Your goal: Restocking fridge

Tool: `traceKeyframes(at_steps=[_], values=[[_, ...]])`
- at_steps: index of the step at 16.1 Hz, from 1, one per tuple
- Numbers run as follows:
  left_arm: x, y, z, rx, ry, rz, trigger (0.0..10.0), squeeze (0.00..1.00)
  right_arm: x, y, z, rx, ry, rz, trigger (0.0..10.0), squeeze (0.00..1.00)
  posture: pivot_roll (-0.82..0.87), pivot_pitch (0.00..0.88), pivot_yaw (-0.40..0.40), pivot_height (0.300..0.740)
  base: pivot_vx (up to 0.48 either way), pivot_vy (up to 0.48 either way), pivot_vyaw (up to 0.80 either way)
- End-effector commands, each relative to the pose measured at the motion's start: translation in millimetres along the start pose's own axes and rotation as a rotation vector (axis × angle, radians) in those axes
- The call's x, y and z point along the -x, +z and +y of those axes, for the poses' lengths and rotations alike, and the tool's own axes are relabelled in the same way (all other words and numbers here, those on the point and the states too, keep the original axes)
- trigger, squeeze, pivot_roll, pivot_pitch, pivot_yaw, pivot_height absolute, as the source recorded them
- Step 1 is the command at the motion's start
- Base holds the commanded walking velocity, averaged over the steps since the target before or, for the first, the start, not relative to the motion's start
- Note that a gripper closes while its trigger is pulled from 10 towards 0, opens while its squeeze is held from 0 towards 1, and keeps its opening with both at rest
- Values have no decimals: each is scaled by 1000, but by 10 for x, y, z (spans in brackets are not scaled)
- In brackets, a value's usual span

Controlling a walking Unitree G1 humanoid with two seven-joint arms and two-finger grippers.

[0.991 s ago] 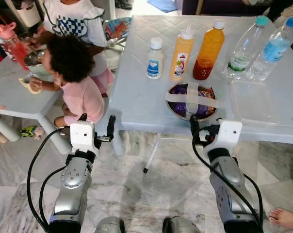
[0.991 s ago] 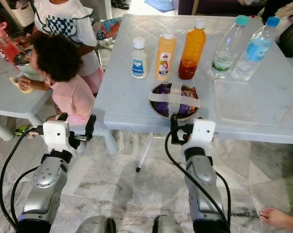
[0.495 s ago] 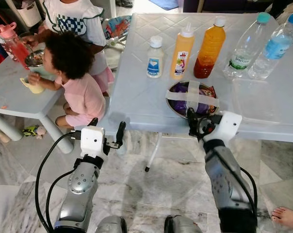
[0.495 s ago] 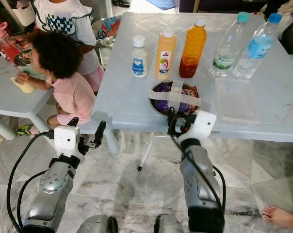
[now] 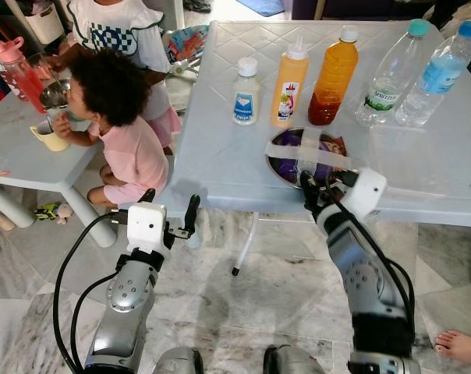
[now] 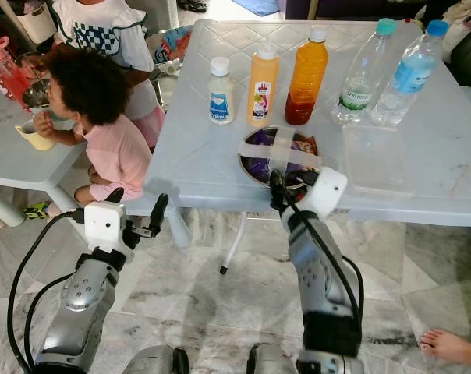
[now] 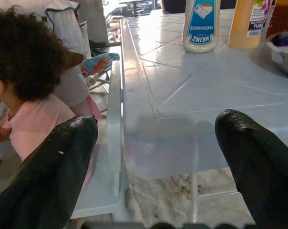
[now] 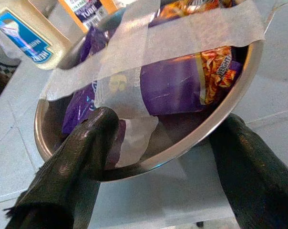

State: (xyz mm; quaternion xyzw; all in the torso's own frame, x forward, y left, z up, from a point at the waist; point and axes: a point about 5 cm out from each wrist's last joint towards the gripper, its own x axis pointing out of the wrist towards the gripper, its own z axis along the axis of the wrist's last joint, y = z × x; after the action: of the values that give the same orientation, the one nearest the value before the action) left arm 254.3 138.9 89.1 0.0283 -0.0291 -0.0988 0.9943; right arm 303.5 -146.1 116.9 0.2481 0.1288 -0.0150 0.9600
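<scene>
Right wrist view showed the right gripper (image 8: 158, 143) spread wide, fingers straddling the near rim of the taped steel bowl (image 8: 239, 90) holding purple snack packets (image 8: 172, 83), gripping nothing; the bowl stood on the table (image 5: 220, 148) near its front edge. Left gripper (image 5: 171, 212) gaped empty at that edge.

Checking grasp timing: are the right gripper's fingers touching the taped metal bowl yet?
Touching. In the right wrist view one black finger lies over the rim of the round metal bowl; the other sits outside the rim, the right gripper open around it.
</scene>
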Motion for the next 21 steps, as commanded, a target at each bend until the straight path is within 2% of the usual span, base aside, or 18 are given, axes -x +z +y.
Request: traceKeyframes(at_steps=[1, 6, 10, 12, 20, 21], values=[[17, 13, 5, -13, -3, 1, 10000, 0, -9, -152, -71, -7, -46, 102, 0, 0, 93, 120, 33, 740, 0, 0, 0], [1, 23, -4, -14, -3, -4, 10000, 0, -18, -89, -208, 29, -139, 133, 0, 0, 88, 122, 38, 740, 0, 0, 0], [-10, 28, 3, -19, 1, -5, 10000, 0, -47, 40, -276, 18, -191, 93, 0, 0, 88, 123, 37, 740, 0, 0, 0], [-28, 78, 16, -18, 19, -28, 10000, 0, -54, 194, -341, 18, -230, 26, 0, 0, 87, 124, 37, 740, 0, 0, 0], [-69, 86, 39, -28, 27, -31, 10000, 0, -113, 393, -414, 45, -248, -19, 0, 0, 80, 117, 41, 740, 0, 0, 0], [-71, 86, 40, -29, 28, -31, 10000, 0, -120, 398, -416, 49, -247, -18, 3961, 0, 81, 116, 40, 740, 0, 0, 0]])
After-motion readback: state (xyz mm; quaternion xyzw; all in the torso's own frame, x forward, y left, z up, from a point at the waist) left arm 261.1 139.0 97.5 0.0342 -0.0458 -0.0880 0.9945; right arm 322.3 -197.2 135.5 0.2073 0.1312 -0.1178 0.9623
